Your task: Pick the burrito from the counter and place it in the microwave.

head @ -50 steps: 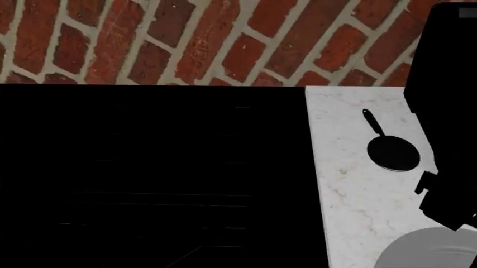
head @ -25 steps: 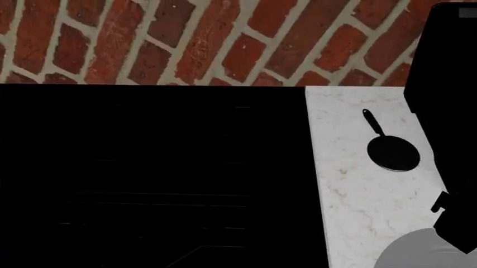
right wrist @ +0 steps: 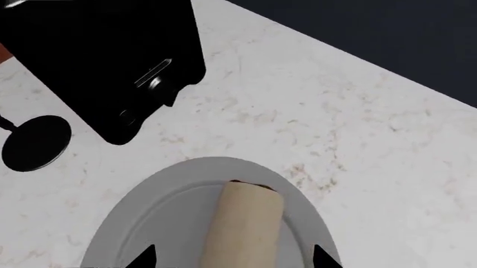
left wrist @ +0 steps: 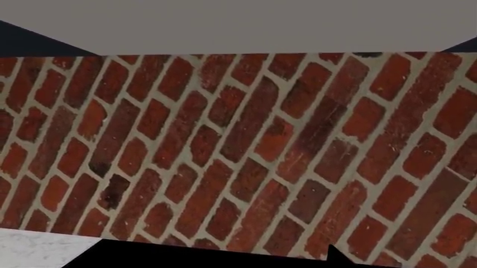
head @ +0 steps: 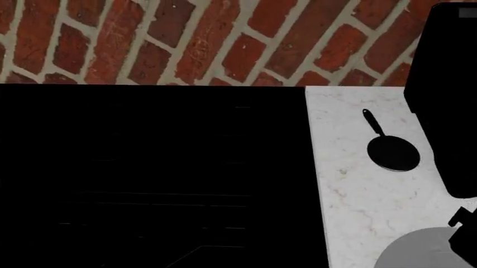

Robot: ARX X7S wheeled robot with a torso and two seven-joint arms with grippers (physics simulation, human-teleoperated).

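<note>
The burrito (right wrist: 243, 220), a beige tortilla roll, lies on a grey plate (right wrist: 160, 215) on the white marble counter (right wrist: 313, 111). In the right wrist view my right gripper (right wrist: 232, 259) is open above it. One dark fingertip (right wrist: 145, 258) is on each side of the roll, and neither touches it. In the head view the burrito is hidden; only the plate's edge (head: 414, 251) and a dark part of my right arm (head: 463, 219) show at the lower right. The black microwave (head: 446, 100) stands at the right. Of my left gripper only a dark tip (left wrist: 335, 257) shows.
A small black frying pan (head: 392, 149) lies on the counter (head: 350, 184) between the plate and the wall. It also shows in the right wrist view (right wrist: 33, 142), next to the microwave (right wrist: 104, 61). A flat black stove top (head: 149, 178) fills the left. A red brick wall (head: 186, 39) runs behind.
In the head view my right arm's dark shape has slid down and to the right, toward the plate at the frame's corner. Pan, plate and microwave have not moved.
</note>
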